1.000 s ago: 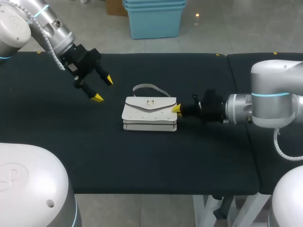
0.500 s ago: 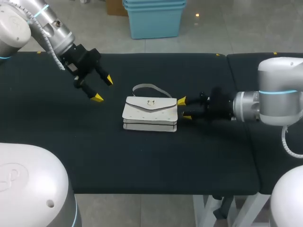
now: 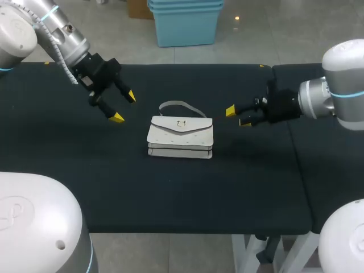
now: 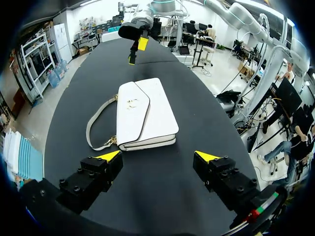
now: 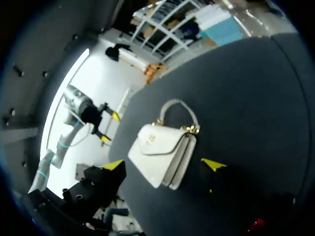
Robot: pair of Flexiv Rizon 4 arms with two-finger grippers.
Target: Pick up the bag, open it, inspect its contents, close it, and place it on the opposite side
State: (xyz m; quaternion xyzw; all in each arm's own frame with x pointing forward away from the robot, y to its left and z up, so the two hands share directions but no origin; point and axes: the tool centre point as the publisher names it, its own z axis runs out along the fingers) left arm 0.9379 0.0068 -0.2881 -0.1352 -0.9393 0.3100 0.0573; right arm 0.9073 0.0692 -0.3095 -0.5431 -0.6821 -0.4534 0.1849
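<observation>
White leather-like material forms the bag [image 3: 180,136], which lies flat near the middle of the black counter [image 3: 170,193] with its flap uppermost and closed. A light, semi-stiff body is expected, and the smooth skin may slip between hard fingers. The side edges of the layered body are judged the firmest hold. The flap is fastened by a small metal clasp [image 3: 181,123]. Beyond it, the thin strap [image 3: 181,106] lies limp; lifted there, the bag would likely swing. The right gripper [image 3: 238,116] and left gripper [image 3: 123,107] are positioned clear of the bag, fingers spread wide, nothing held.
</observation>
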